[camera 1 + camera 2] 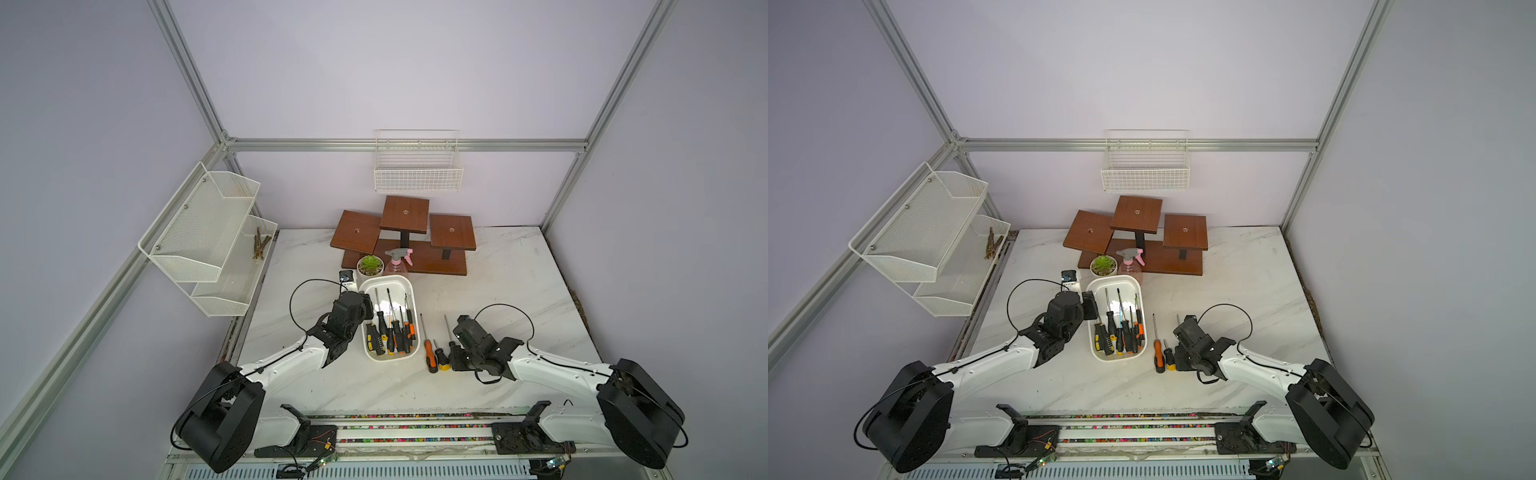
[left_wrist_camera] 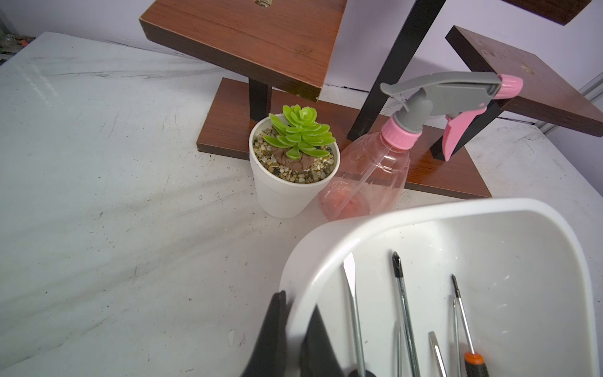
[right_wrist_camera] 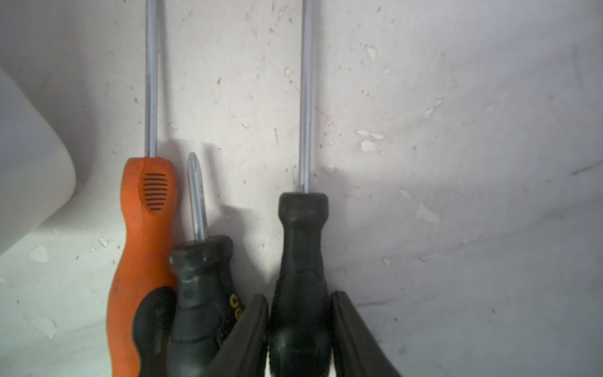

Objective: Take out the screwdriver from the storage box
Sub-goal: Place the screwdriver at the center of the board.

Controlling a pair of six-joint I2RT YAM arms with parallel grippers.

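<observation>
Bracing the storage box (image 1: 386,277) with my left gripper (image 2: 297,302) while my right gripper (image 3: 300,293) straddles a screwdriver lying outside it.

On the white marbled table (image 1: 519,291) the storage box sits between my two arms, its long side running away from me, with a bundle of screwdrivers (image 1: 392,332) inside, handles toward me. My left fingers (image 2: 318,336) are fully shut on its left wall, toward the far end, one outside and one inside. To the right of the box, three tools lie side by side on the table: an orange-handled screwdriver (image 3: 143,228), a short black-and-yellow screwdriver (image 3: 202,277), and the black-handled screwdriver (image 3: 301,235). My right fingers (image 3: 254,320) sit narrowly apart on either side of that black handle; I cannot tell whether they press it or only stand beside it.
</observation>
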